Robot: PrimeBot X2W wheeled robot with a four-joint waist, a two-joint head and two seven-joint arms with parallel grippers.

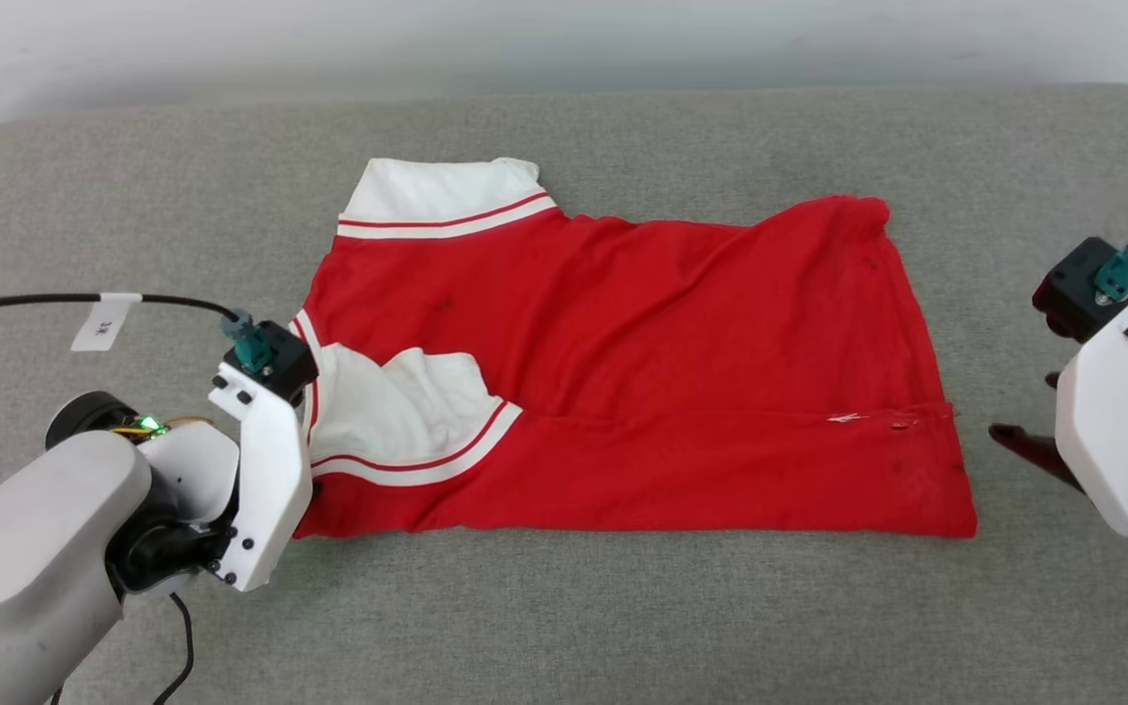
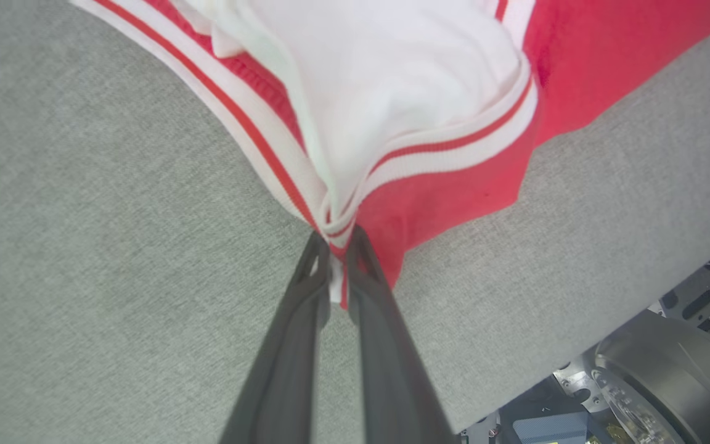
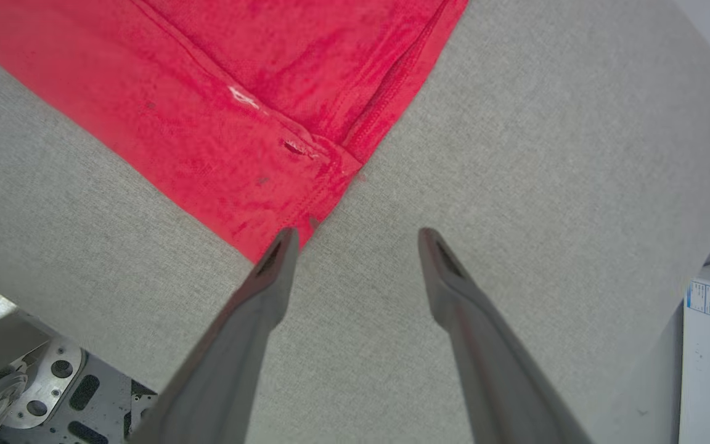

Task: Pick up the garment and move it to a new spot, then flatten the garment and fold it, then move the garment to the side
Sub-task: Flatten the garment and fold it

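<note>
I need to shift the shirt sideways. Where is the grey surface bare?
Bare grey surface lies in front of the garment, behind it toward the wall, and at far left beyond the cable. Crowded: the garment's left edge, pinched by the left gripper, and its near right corner beside the open right gripper.

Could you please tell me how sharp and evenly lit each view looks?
Head view: soft, even light, the garment sharp. Left wrist view: its white sleeve overexposed, the left gripper blurred. Right wrist view: wide-angle bending at the edges, the right gripper soft.
</note>
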